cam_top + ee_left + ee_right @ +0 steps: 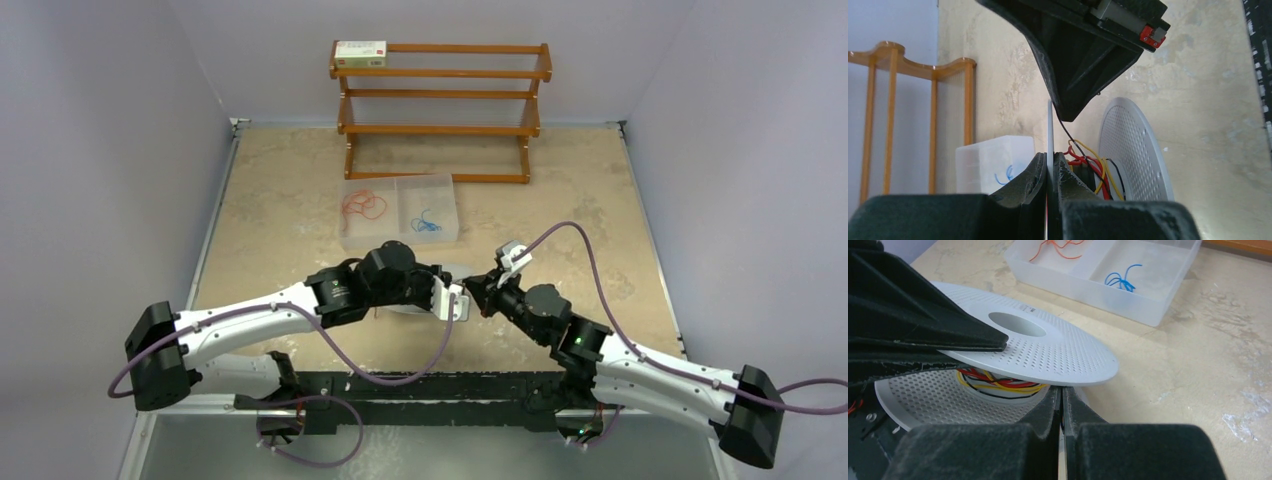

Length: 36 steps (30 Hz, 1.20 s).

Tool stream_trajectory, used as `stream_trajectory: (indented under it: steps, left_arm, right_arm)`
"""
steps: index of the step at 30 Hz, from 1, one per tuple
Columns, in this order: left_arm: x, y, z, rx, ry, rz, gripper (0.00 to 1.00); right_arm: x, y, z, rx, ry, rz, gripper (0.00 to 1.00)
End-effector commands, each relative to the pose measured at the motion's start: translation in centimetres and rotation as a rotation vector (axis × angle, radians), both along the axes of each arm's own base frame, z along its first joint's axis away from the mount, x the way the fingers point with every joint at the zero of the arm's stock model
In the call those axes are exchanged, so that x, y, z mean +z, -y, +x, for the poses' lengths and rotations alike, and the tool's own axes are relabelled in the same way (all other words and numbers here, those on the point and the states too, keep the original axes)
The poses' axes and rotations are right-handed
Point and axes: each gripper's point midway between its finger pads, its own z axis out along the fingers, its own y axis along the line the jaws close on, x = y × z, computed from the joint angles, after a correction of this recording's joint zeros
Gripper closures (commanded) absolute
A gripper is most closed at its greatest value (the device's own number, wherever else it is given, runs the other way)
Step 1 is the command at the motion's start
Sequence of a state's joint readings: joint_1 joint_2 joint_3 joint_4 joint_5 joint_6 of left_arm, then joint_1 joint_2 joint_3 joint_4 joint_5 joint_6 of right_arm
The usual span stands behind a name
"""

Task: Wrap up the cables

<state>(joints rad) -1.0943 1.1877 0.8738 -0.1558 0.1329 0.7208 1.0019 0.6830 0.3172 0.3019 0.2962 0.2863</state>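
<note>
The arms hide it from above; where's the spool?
The spool sits mid-table in the top view, just in front of the clear tray; the left hand clamps its upper flange, the right hand at its rim.

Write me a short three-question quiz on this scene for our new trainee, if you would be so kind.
1. True or false: the left gripper is clamped on the rim of the spool.
2. Multiple choice: seen from the top camera, where does the blue wire lie in the clear tray? A) left half B) right half C) across both halves
3. Short answer: what colours are the wires wound on the spool's core?

Key: 1 true; 2 B; 3 red, yellow and black.
</note>
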Motion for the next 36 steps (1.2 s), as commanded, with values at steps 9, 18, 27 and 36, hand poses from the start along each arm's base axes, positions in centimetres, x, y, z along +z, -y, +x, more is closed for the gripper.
stream_trajectory:
  steps: [9, 18, 27, 36]
  left_arm:
    - [1.6, 4.6, 1.4, -0.020, 0.333, -0.027, 1.00]
    - [-0.6, 5.1, 1.0, 0.068, 0.425, -0.041, 1.00]
    - [-2.8, 5.2, 0.2, 0.146, 0.485, -0.065, 1.00]
    - [-5.2, 5.2, -1.1, 0.185, 0.424, -0.108, 1.00]
  right_arm:
    - [0.5, 1.1, 3.5, -0.213, 0.033, 0.164, 1.00]
    - [-2.5, 2.4, 3.8, -0.268, -0.022, 0.198, 1.00]
    - [-4.8, 2.8, 3.4, -0.301, -0.102, 0.248, 1.00]
    - [-6.2, 2.1, 3.6, -0.305, -0.145, 0.299, 1.00]
